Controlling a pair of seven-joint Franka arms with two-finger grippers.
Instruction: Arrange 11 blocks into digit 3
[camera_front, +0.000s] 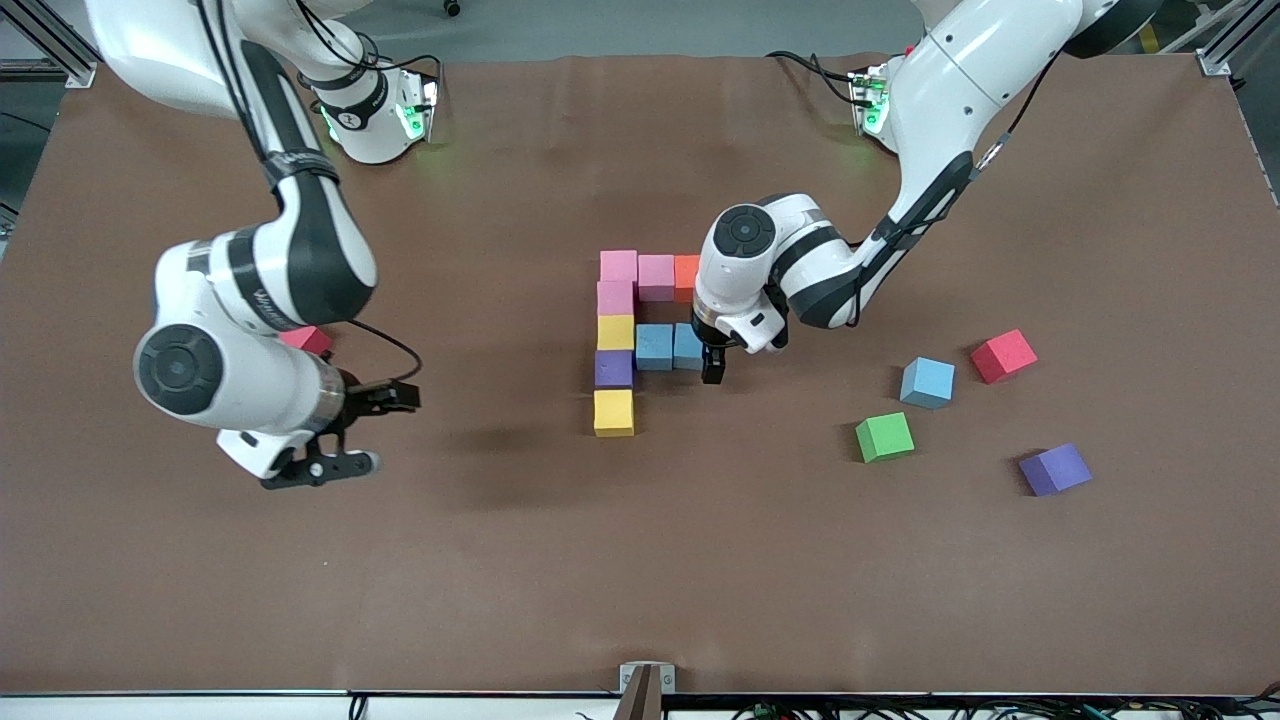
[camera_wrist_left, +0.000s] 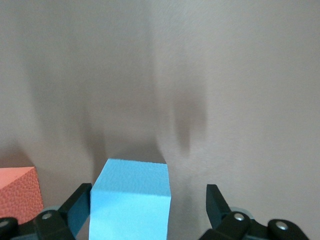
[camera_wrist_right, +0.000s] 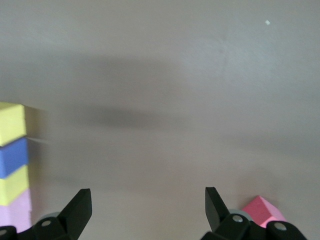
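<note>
The digit 3 (camera_front: 616, 332) lies partly built mid-table as a flat figure of touching blocks. Its column runs pink, pink, yellow, purple, yellow (camera_front: 613, 412). One arm is pink (camera_front: 656, 277) and orange (camera_front: 686, 277), another is two light blue blocks (camera_front: 654, 346). My left gripper (camera_front: 706, 362) is down over the outer light blue block (camera_wrist_left: 131, 200), open, with the block between its fingers and a gap on one side. The orange block (camera_wrist_left: 17, 192) shows beside it. My right gripper (camera_front: 372, 432), moving, is open and empty above bare table toward the right arm's end.
Loose cubes lie toward the left arm's end: light blue (camera_front: 927, 382), green (camera_front: 884, 436), purple (camera_front: 1055, 469) and red (camera_front: 1003, 356). Another red cube (camera_front: 305, 340) sits by the right arm and shows in its wrist view (camera_wrist_right: 260, 210).
</note>
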